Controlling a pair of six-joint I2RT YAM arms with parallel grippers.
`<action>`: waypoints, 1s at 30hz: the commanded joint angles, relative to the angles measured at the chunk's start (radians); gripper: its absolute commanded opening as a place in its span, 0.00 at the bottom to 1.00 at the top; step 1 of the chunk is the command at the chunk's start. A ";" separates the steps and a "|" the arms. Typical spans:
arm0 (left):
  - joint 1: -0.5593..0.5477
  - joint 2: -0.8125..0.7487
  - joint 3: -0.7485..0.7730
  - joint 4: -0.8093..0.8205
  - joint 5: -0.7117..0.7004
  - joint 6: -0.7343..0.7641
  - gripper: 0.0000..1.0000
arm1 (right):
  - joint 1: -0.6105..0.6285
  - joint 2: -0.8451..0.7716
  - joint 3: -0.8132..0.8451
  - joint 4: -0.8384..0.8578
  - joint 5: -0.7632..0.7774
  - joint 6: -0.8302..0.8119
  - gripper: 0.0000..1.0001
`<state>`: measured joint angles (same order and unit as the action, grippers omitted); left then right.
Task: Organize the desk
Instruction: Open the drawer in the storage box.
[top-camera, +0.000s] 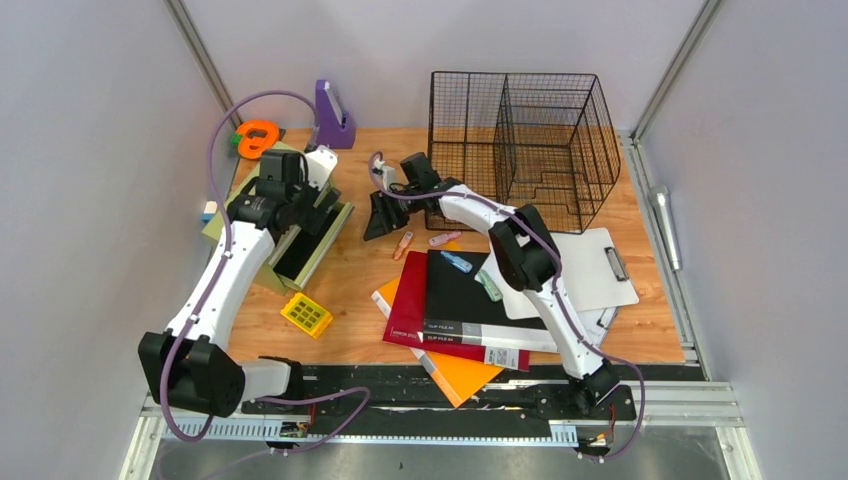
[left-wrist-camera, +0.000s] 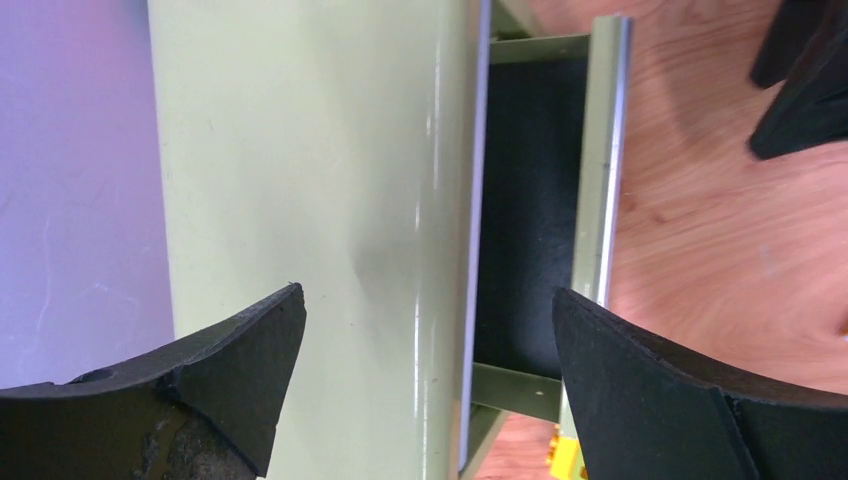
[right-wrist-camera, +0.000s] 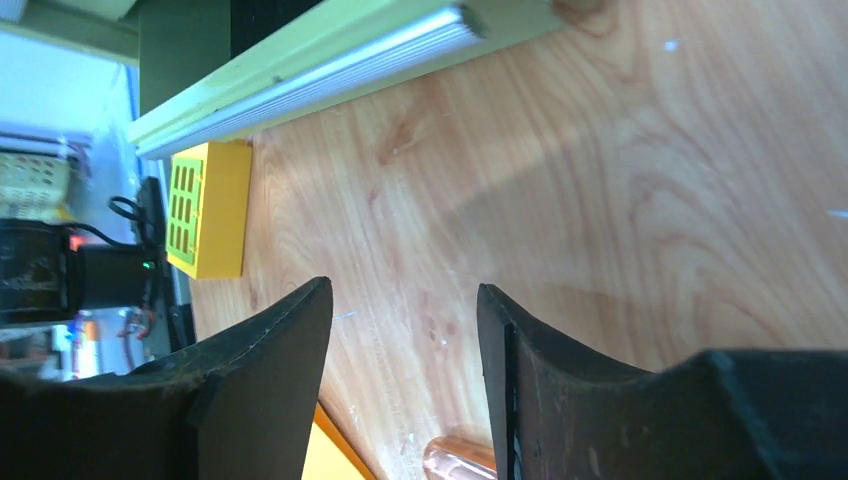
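Two arms: both stretched from the near rail toward the far half of the bench, left arm to the far left, right arm to the far centre.
Bench: light wood-grain top filling the floor of the grey-walled cell, strewn with office clutter.
Handling, by judgement: heavy, stiff and fixed, not for lifting; smooth enough for flat things to slide; no hold to be taken on the top itself, only on the loose pieces lying on it.
Likely holds: free edges of the stacked folders; waist of the pink pen; rim of the wire basket at the far right.
Left pincer: released, spread wide, nothing held; poised above the pale green drawer unit, one finger over its top, the other by the front of the open black-lined drawer.
Left arm pose: elbow raised, wrist bent down over the unit.
Right pincer: parted, nothing between the fingers but bare wood; pointed down close to the bench, just left of the orange pen.
Right arm pose: forearm long and low past the folders, wrist turned left toward the drawer.
Near left: yellow box with a grid of holes, alone on bare wood.
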<state>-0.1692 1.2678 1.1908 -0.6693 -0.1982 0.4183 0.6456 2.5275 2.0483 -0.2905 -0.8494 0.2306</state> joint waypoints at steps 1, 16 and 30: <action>0.002 -0.051 0.082 -0.051 0.134 -0.098 1.00 | 0.061 -0.141 0.045 -0.171 0.087 -0.261 0.56; 0.002 -0.124 0.159 -0.062 0.242 -0.214 1.00 | 0.080 -0.559 -0.437 -0.454 0.655 -0.785 0.57; 0.002 -0.122 0.133 -0.035 0.249 -0.235 1.00 | -0.009 -0.592 -0.609 -0.473 0.753 -0.801 0.56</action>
<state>-0.1692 1.1557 1.3212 -0.7361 0.0368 0.2092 0.6415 1.9602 1.4483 -0.7666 -0.1234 -0.5526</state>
